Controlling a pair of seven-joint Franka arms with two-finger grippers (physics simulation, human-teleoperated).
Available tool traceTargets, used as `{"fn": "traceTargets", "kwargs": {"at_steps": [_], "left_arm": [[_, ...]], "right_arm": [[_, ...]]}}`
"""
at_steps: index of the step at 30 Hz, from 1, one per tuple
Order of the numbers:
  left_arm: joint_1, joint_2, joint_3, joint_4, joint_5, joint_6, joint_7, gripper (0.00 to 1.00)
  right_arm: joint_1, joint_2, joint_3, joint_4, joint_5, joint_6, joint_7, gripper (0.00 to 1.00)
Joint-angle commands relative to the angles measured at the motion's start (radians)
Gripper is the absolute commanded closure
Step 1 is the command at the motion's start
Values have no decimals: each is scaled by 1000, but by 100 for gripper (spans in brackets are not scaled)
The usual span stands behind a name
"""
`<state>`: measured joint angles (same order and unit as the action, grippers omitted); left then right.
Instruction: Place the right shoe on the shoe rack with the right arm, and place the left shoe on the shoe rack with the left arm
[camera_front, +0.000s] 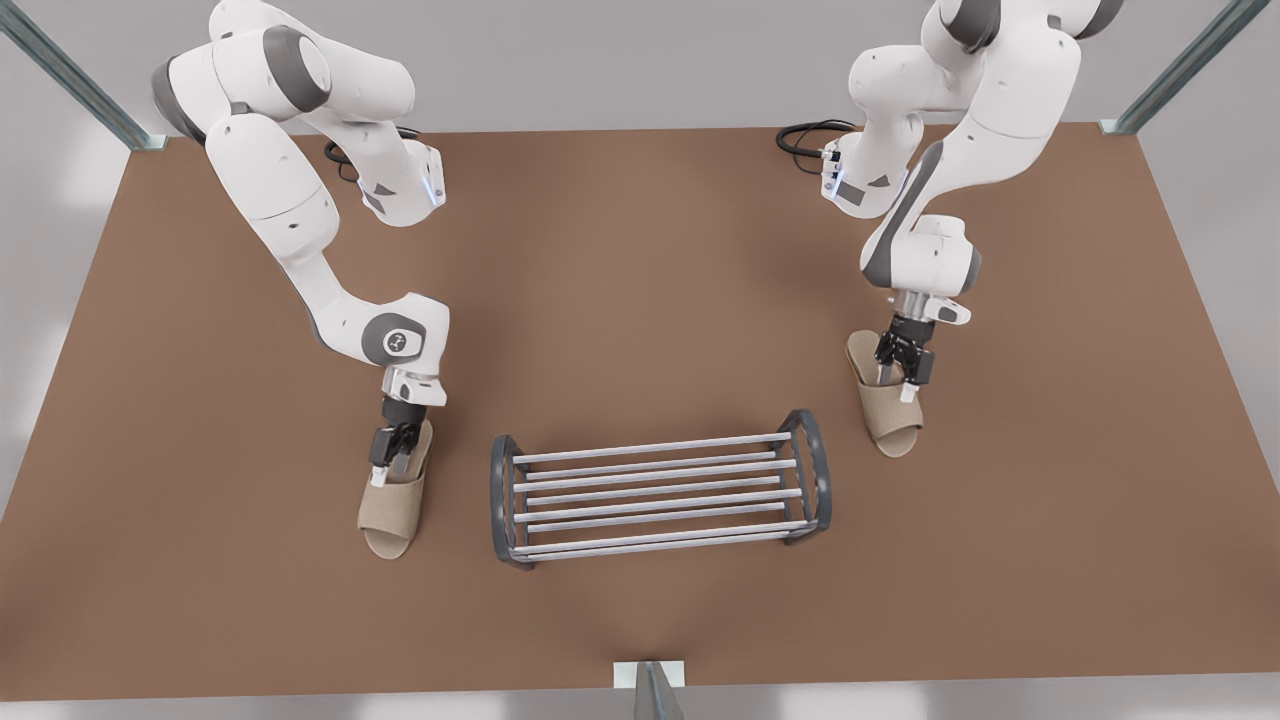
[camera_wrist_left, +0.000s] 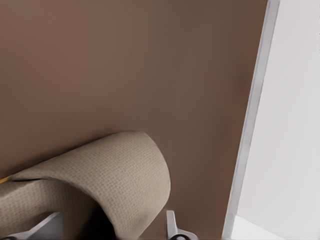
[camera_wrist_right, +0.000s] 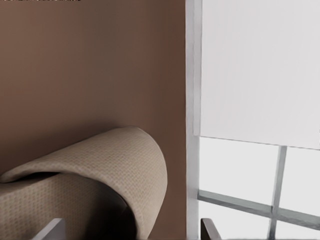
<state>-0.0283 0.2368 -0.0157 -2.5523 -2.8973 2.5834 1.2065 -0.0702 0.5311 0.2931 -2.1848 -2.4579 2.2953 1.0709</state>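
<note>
Shoe rack (camera_front: 650, 500) sits closest, just in from the middle of the counter's (camera_front: 640, 300) near edge. Its long side runs along that edge and its bars are bare.

Right shoe (camera_front: 392, 505): beige slipper flat on the counter, just beside the rack's end at the front view's left, toe toward the near edge. The right gripper (camera_front: 392, 462) is down at the heel-side edge of its strap. In the right wrist view the strap (camera_wrist_right: 100, 170) arches between the two fingertips (camera_wrist_right: 50, 230). The jaws are spread, one over the insole and one outside the slipper's edge, and I judge them not yet clamped.

Left shoe (camera_front: 890, 415): matching slipper flat on the counter off the rack's other end, farther from the near edge and angled a little. The left gripper (camera_front: 900, 375) is lowered over its middle. The left wrist view shows the same picture: jaws apart, straddling the strap (camera_wrist_left: 115, 170), with one fingertip (camera_wrist_left: 172, 227) just beside its edge.

Progress: nothing placed. Both arms are at the grasp stage. Still to do on each side:
- close on the slipper
- lift it
- carry it to the rack
- set it on the bars
</note>
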Motion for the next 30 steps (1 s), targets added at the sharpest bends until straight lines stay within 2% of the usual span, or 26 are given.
{"fn": "traceTargets", "kwargs": {"at_steps": [1,2,4,5,13,22,25,27,28,29,30], "left_arm": [[-1,-2,0,1,-234,-28,-125,0],[-1,-1,0,1,-234,-28,-125,0],[-1,-1,0,1,-234,-28,-124,0],[-1,-1,-1,3,-232,-28,-122,3],[-1,-13,-7,9,-226,-19,-119,3],[8,6,-3,44,-226,-19,-96,3],[22,19,-3,58,-221,-14,-93,4],[30,26,-3,66,-220,-9,-93,4],[30,26,-3,67,-221,-8,-94,19],[30,26,-3,67,-221,-6,-94,27],[30,26,-3,67,-221,-8,-94,27]], "right_arm": [[0,0,1,0,-6,-33,314,11],[0,0,1,3,-6,-33,314,17],[0,1,1,8,-6,-31,314,17],[-2,3,1,19,-6,-27,316,17],[-8,35,-2,76,-23,1,317,16],[-13,84,-14,132,-73,1,319,20],[-13,87,-14,134,-73,1,317,62],[-13,87,-14,135,-73,3,311,65],[-13,87,-14,135,-73,1,310,69],[-13,87,-12,137,-73,1,310,76],[-14,86,-12,140,-72,3,308,79]]}}
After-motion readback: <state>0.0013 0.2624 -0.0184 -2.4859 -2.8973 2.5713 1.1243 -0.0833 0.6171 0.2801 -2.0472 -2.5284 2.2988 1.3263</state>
